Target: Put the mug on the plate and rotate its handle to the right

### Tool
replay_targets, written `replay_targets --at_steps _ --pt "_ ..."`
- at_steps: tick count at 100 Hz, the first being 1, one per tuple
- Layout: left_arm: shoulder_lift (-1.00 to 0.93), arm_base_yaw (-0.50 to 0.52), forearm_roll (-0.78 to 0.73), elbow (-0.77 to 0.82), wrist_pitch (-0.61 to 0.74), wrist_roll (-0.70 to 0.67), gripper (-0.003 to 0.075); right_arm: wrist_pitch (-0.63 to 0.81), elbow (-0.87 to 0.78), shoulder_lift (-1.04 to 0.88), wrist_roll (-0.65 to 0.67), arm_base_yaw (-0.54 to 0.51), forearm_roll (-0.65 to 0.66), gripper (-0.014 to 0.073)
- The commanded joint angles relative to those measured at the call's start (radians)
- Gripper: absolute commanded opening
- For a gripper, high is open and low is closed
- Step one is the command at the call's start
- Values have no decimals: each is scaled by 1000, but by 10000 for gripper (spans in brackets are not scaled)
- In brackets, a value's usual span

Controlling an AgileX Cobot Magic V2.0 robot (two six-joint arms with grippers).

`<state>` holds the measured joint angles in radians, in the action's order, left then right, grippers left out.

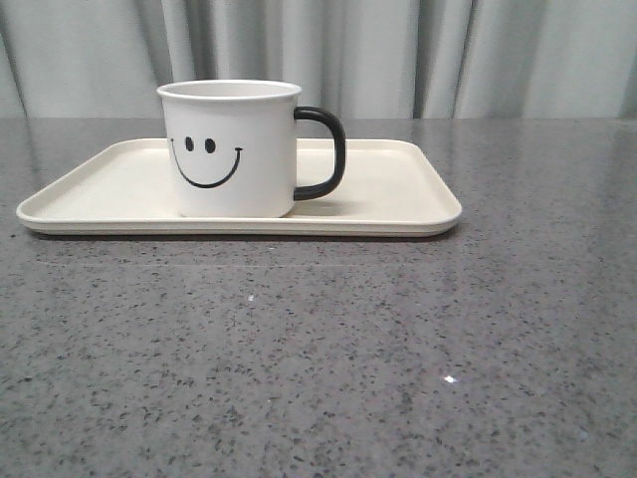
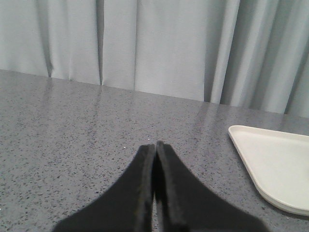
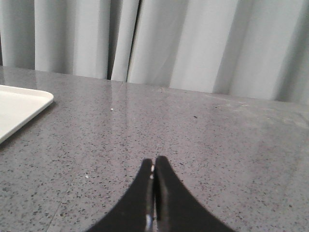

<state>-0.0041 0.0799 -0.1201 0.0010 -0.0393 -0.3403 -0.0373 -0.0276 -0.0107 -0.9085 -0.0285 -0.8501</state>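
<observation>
2 grippers closed, empty: left gripper (image 2: 155,147), right gripper (image 3: 153,162) | mug (image 1: 229,149) upright on plate (image 1: 398,194), left of centre | handle (image 1: 323,152) points right | bare plate right of handle.

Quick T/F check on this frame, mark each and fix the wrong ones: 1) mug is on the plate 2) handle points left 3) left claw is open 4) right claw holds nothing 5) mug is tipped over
1) The mug stands on the plate. True.
2) The handle points left. False: in the front view it points right.
3) The left claw is open. False: its fingers are pressed together, nothing between them.
4) The right claw holds nothing. True: it is shut and empty, over bare table.
5) The mug is tipped over. False: it stands upright, smiley face toward the front camera.
</observation>
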Motion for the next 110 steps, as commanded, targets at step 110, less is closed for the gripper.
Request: replay_targets --at_steps 110 --pt "-30 -7 9 10 81 -10 -20 129 0 -21 -9 -6 -96 -62"
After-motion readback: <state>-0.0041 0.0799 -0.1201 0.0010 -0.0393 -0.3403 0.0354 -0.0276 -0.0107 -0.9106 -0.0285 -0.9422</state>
